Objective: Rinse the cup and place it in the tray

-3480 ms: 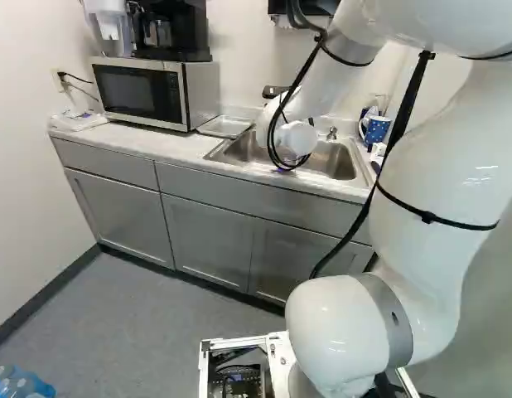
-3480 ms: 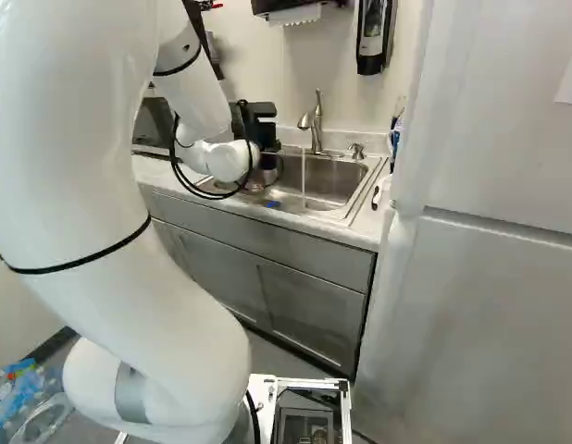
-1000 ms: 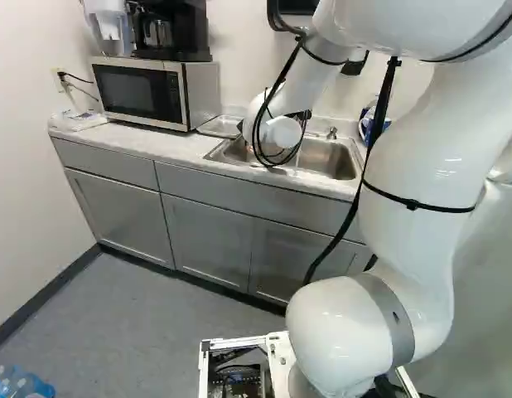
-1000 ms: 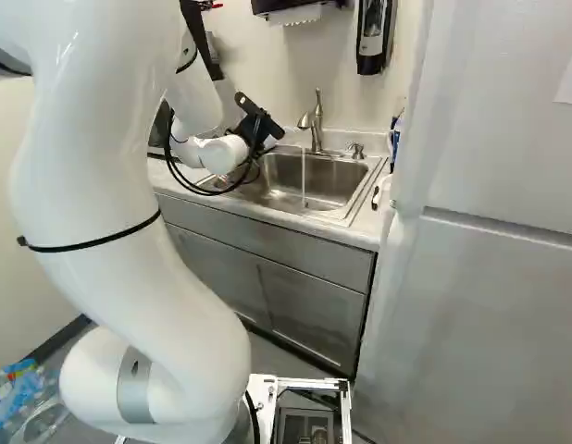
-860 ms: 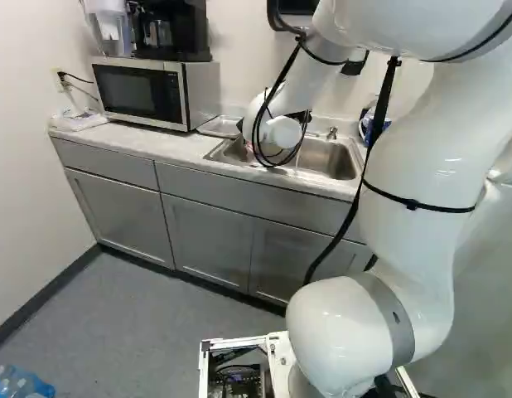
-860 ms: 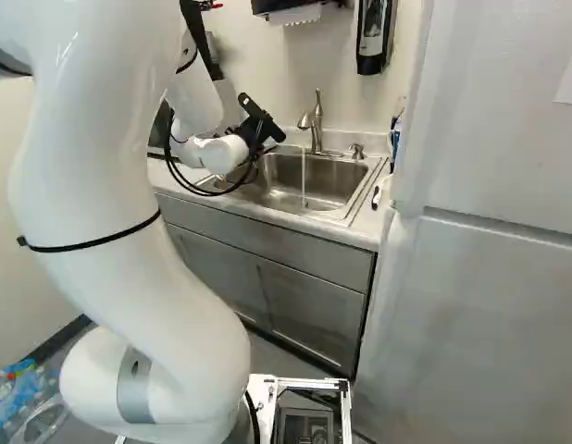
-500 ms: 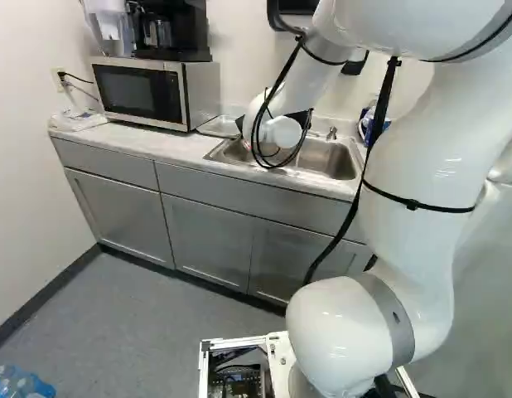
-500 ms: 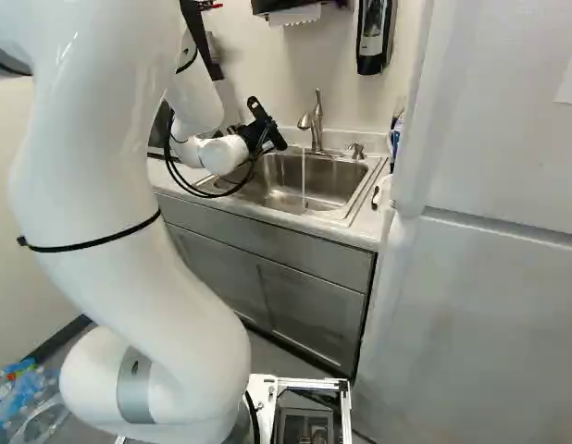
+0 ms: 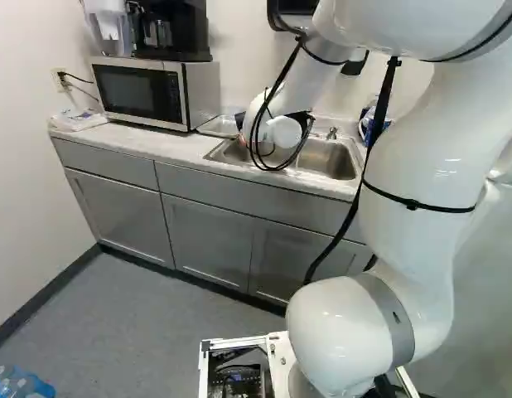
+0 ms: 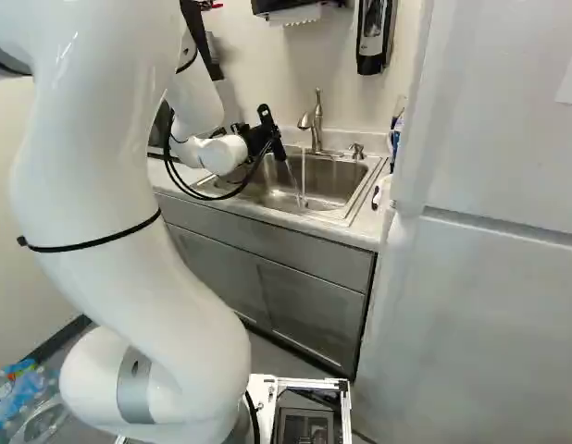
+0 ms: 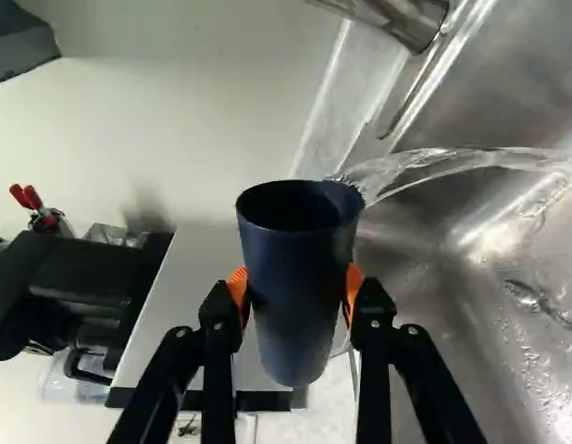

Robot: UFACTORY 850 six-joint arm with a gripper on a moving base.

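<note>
Tray (image 9: 214, 127), partly hidden by arm (image 9: 264, 116), at ten o'clock of sink (image 9: 330, 157), left base view. Cup (image 11: 291, 296), inside shadowed, eight o'clock of faucet (image 10: 316, 125), right base view, spilling water (image 10: 293, 183). Gripper (image 10: 256, 139), parted to cup's width, gripping both sides.

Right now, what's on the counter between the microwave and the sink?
The shallow tray, lying on the counter between the microwave and the sink. The left base view shows it, with the arm's wrist end close by its sink side.
</note>
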